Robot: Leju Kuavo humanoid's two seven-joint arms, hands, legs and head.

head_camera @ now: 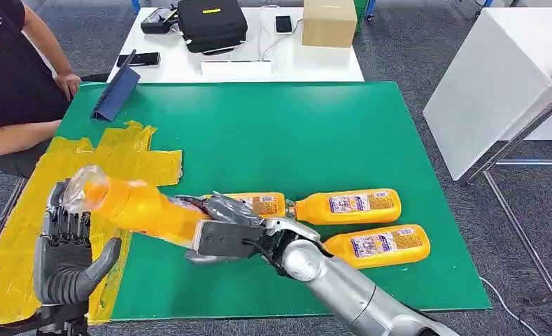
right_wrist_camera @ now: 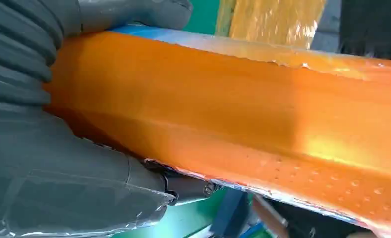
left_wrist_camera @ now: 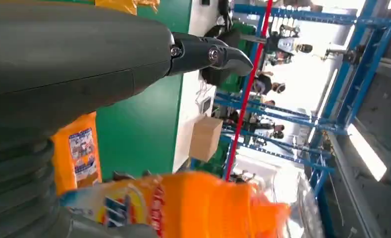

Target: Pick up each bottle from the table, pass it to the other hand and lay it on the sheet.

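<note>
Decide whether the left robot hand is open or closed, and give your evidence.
Open. The left robot hand has its fingers and thumb spread with nothing between them; the bottle is held by the right robot hand.

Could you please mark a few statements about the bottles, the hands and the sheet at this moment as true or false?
1. The right hand holds an orange bottle above the table. True.
2. The left hand grips that bottle as well. False: its fingers are apart, with nothing held, near the bottle's cap end.
3. Three more bottles lie on the green mat. True: one by the right hand, a middle one, and a nearest one.
4. A bottle already lies on the yellow sheet. False: none lies on it.
5. The cardboard box stands on the green mat. False: it stands on the white table beyond.
</note>
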